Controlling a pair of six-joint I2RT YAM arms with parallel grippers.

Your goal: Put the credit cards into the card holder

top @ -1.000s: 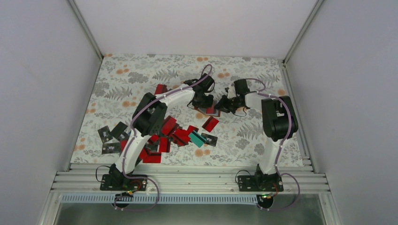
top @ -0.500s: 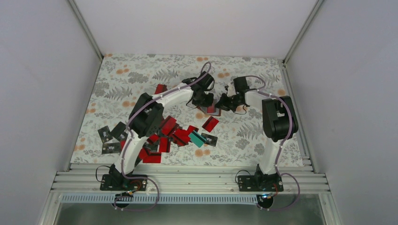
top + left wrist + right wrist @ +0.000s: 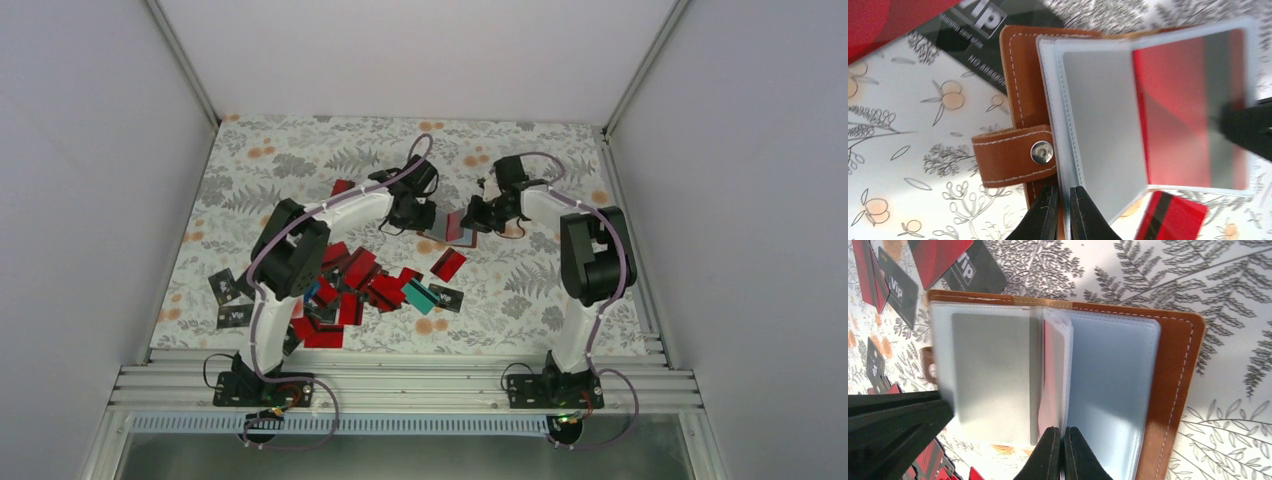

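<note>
Floral cloth (image 3: 908, 150), card holder (image 3: 1020, 90) between left claw (image 3: 1062, 192), right claw (image 3: 1060, 432)

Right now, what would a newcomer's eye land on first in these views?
The brown card holder lies open at mid-table, with the left claw and right claw pinched onto it from opposite sides. One red card already sits in a clear pocket. Nearer the left arm's base, a jumble of red and black cards is heaped on the floral cloth.
</note>
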